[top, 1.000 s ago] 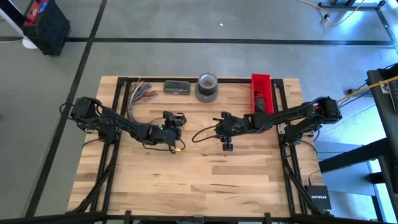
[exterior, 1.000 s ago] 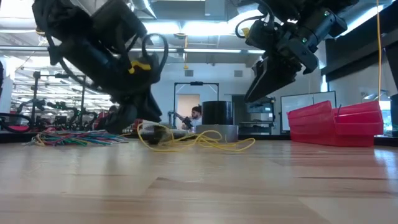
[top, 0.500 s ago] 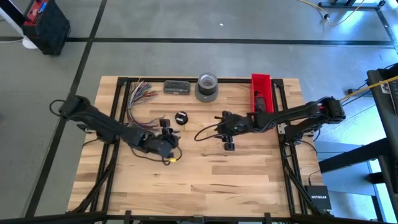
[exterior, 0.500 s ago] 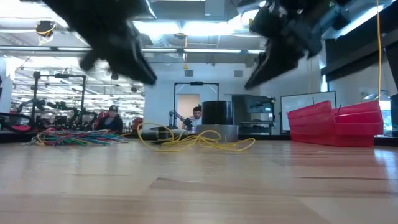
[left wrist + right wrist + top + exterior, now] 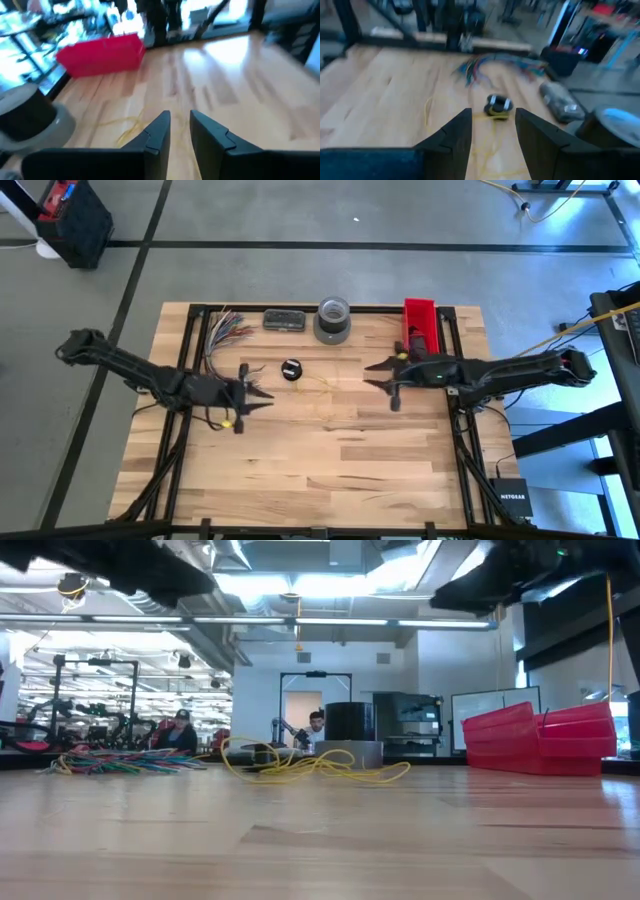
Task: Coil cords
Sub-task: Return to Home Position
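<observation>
1. Looks like pale planked wood, smooth with a low sheen: table (image 5: 330,450).
2. Reads as glossy red plastic: bin (image 5: 420,320).
3. Shows matt black and yellow plastic sheathing, well apart from the bin: cord (image 5: 291,369).

Your low view cuts left arm (image 5: 120,565) and right arm (image 5: 520,575) at top edge, cord bundle (image 5: 291,369) windings too small to tell

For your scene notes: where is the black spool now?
High view: the black spool lies just right of the left gripper, below the grey tape roll.
</observation>
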Action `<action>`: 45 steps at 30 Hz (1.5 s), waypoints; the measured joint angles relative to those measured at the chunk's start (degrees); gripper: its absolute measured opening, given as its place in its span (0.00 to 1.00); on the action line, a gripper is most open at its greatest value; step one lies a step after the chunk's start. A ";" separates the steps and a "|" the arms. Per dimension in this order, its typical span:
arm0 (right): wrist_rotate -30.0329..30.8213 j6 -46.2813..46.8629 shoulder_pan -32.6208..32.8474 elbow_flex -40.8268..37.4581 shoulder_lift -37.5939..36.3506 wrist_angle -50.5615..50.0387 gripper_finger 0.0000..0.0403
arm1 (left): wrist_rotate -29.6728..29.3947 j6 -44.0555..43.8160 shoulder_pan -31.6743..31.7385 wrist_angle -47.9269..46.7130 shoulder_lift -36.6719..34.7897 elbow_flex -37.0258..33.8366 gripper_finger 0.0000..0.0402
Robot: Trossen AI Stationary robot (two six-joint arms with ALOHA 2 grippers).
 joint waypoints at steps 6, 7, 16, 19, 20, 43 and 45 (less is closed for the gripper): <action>5.43 2.41 0.00 -11.25 -12.03 11.74 0.39 | 5.34 0.48 5.45 8.28 -10.70 -8.52 0.11; 6.20 3.24 0.00 -12.78 -13.91 12.32 0.39 | 4.82 0.39 5.80 8.68 -12.06 -9.22 0.11; 6.67 7.05 0.00 -19.50 -24.15 12.67 0.39 | 5.36 -1.69 6.16 -0.53 -17.88 -11.02 0.11; 7.25 6.41 0.00 -21.12 -26.15 12.44 0.39 | 7.46 0.02 6.54 -1.49 -19.98 -11.02 0.11; 7.95 6.30 0.00 -21.57 -26.92 12.55 0.39 | 8.29 0.35 6.82 -1.48 -21.17 -11.02 0.11; 8.59 7.24 0.00 -28.74 -34.55 16.02 0.39 | 10.37 -2.77 8.52 3.67 -41.10 -25.00 0.12; 8.55 7.47 0.00 -28.94 -34.54 16.57 0.39 | 10.37 -2.77 8.52 3.72 -42.88 -25.83 0.12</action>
